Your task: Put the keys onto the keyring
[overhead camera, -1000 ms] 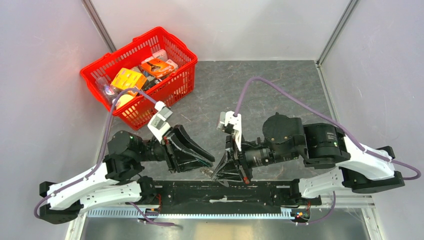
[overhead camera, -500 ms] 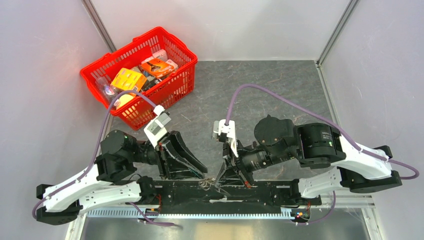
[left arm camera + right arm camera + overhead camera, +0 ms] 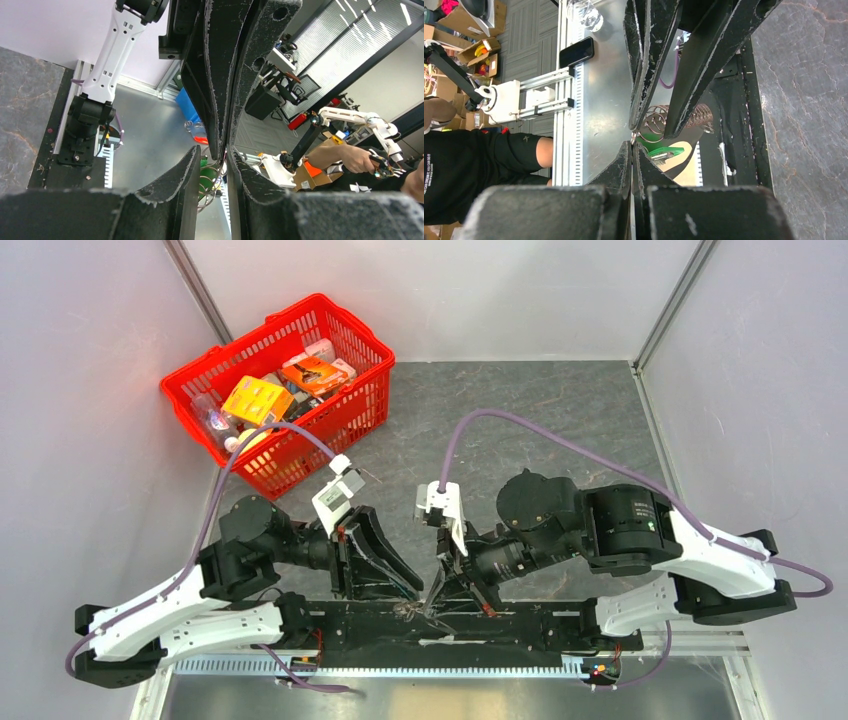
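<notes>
The keyring (image 3: 653, 117), a bunch of dark wire coils, hangs where my two grippers meet over the black base bar; it also shows in the top view (image 3: 409, 612). The key's green head (image 3: 666, 151) hangs just below the coils, beside my right fingers, and shows in the left wrist view (image 3: 204, 175). My left gripper (image 3: 214, 152) stands a narrow gap apart, with the coils (image 3: 216, 182) spanning between its fingers. My right gripper (image 3: 631, 144) is shut, pinching a thin wire of the bunch at its tip. In the top view the left gripper (image 3: 415, 592) and right gripper (image 3: 432, 602) nearly touch.
A red basket (image 3: 330, 425) full of packets stands at the back left of the grey table (image 3: 560, 420). The black base bar (image 3: 520, 625) runs along the near edge under both grippers. Purple cables arch over each arm.
Both grippers have moved down toward the near edge and closer together over the base bar. The left gripper has turned. The jaws look unchanged.
</notes>
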Controlling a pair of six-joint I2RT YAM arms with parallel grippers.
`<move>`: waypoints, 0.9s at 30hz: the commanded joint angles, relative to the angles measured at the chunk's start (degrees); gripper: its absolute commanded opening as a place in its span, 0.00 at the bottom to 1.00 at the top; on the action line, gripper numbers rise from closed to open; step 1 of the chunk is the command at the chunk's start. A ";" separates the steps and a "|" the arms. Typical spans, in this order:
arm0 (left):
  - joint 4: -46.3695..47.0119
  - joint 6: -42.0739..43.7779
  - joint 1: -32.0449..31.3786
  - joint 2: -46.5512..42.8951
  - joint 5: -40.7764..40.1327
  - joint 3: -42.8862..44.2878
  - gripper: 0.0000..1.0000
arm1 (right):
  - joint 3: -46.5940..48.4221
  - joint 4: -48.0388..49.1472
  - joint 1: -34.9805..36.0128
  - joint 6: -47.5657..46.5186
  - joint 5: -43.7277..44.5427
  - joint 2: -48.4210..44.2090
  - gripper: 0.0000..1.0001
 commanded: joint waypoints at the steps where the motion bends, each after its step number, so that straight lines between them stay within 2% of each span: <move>1: 0.19 1.83 0.08 0.22 2.88 1.78 0.32 | 2.57 2.15 -0.50 -1.37 -0.79 0.51 0.00; 15: 0.03 1.90 0.00 0.75 4.79 2.32 0.27 | 2.21 2.24 -2.46 -0.61 -0.07 0.00 0.00; 27: -0.62 2.05 0.06 0.66 4.94 1.87 0.18 | 1.32 3.04 -2.77 -0.54 0.53 -1.09 0.00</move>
